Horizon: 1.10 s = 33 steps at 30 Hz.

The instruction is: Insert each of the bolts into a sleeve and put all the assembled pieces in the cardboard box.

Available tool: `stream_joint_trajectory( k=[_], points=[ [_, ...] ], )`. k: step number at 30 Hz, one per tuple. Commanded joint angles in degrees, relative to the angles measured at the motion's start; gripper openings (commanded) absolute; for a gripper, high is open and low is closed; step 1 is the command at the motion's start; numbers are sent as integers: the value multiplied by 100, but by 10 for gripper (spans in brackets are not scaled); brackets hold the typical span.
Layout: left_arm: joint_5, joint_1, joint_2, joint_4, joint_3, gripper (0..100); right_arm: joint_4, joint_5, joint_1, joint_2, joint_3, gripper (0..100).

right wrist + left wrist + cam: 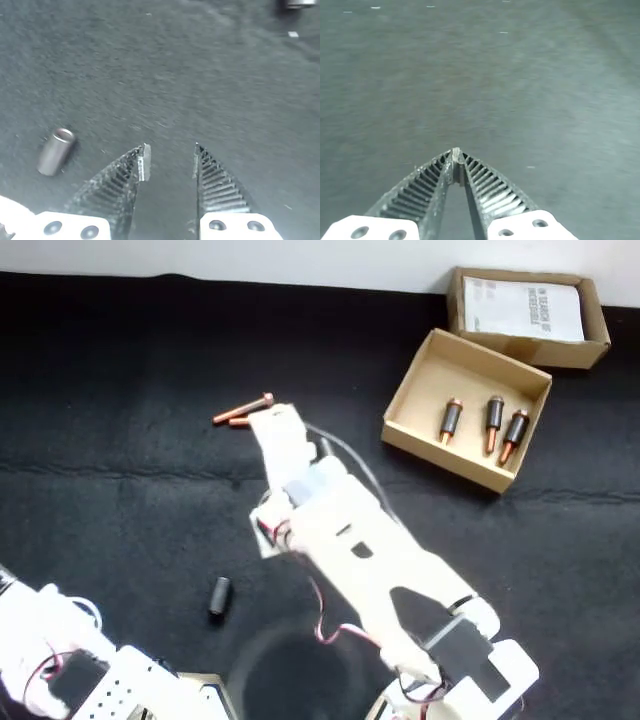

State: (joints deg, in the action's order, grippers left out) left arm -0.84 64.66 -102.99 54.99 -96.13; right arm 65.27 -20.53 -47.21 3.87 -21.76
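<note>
Two copper bolts lie on the black mat at the centre back. The right gripper is over the mat in front of them, on a white arm stretched out from the front right. In the right wrist view this gripper is open and empty over bare mat, and a short grey hollow cylinder that looks like a sleeve lies off to one side of its fingers. A dark sleeve lies near the front. The left gripper is shut and empty above plain mat. The cardboard box holds three assembled pieces.
A second, shallower box with a printed sheet stands behind the first at the back right. The left arm's white base sits at the front left corner. A small dark object lies at the edge of the right wrist view.
</note>
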Motion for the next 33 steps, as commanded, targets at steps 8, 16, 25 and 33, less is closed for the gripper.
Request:
stream_joint_trajectory(
  k=[8, 16, 25, 33],
  points=[
    [-624, 778, -75, 501, -110, 16, -989, -1960, -1200, 321, -233, 123],
    [-624, 769, -75, 501, -110, 16, -576, -2453, -1903, 321, -215, 123],
    [-624, 769, -75, 501, -110, 16, -637, -2453, -2413, 242, -207, 123],
    [-624, 769, -75, 501, -110, 16, -1235, -2444, -2079, -224, -251, 123]
  ],
)
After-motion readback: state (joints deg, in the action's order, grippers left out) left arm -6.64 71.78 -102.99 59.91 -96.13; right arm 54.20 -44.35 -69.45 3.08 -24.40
